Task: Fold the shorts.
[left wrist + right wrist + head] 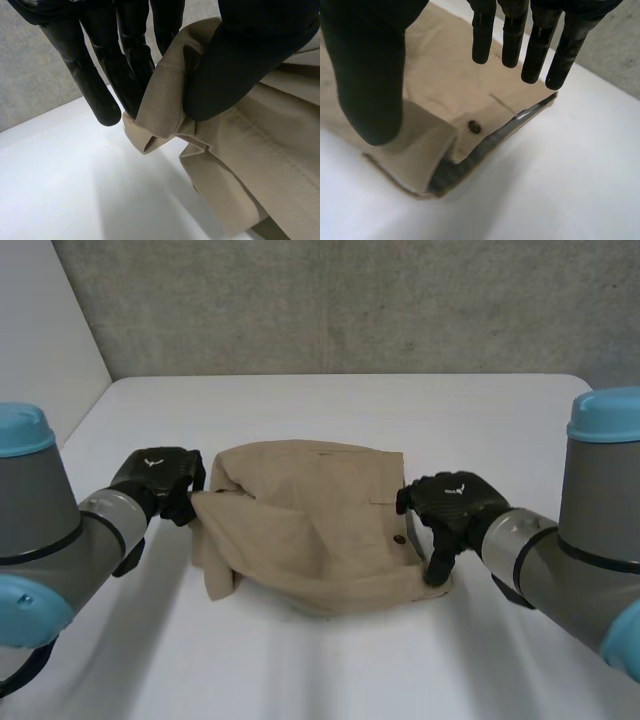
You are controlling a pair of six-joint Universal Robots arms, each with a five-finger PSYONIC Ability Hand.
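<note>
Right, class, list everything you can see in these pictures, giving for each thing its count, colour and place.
shorts: one, tan, partly folded, in the middle of the table
button: one, dark, on the shorts beside a folded flap
table: one, white, under the shorts
wall: one, grey, behind the table
left arm, right arm: two, grey with light-blue caps, either side of the shorts
left robot hand: one, black, pinching one end of the shorts
right robot hand: one, black, fingers straight, over the opposite end

Wht table, grey concrete wall bhd.
</note>
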